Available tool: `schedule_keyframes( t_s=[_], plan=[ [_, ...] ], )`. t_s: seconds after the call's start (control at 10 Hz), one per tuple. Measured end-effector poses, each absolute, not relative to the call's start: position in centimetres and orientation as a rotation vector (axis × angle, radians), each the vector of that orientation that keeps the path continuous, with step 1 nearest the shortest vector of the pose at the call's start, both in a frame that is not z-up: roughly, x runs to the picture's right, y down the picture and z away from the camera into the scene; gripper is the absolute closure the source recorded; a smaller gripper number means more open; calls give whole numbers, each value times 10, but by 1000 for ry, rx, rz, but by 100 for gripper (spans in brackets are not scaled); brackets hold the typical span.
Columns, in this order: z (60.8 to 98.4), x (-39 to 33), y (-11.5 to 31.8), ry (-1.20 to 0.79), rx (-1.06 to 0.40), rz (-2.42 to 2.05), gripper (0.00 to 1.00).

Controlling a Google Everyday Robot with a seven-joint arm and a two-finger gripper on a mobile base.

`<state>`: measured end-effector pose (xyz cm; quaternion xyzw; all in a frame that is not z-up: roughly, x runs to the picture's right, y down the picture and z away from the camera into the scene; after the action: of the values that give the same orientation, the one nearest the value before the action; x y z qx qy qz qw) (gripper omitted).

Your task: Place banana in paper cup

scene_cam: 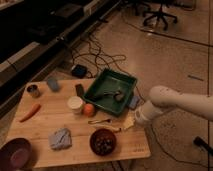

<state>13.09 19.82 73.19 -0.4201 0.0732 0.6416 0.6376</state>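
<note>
The slim, curved pale-yellow banana (113,129) lies on the wooden table (47,122) just in front of the green tray (102,84). The white cylindrical paper cup (75,104) stands left of the tray. The gripper (130,121) hovers by the tray's front-right corner; I cannot tell whether it is spread or closed.

Pincer (129,121) hovers over the right edge of the tabletop (50,119), just below the lower right corner of the green tray (107,82). Banana (113,129) lies flat below the tray, just left of the pincer. Paper cup (75,104) stands upright off the tray's lower left corner, with the orange fruit (89,109) between cup and tray.
</note>
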Motion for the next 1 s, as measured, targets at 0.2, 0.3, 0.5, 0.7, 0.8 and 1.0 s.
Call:
schedule_keyframes(
  t_s=[0.2, 0.3, 0.5, 0.7, 0.8, 1.0],
  plan=[
    [740, 139, 201, 156, -977, 1475, 20],
    [742, 142, 204, 156, -982, 1478, 20],
    [750, 147, 210, 98, -993, 1472, 20],
    [755, 142, 208, 51, -1002, 1442, 20],
    [756, 137, 206, 36, -1008, 1428, 20],
    [758, 137, 204, 10, -1016, 1419, 20]
  ],
)
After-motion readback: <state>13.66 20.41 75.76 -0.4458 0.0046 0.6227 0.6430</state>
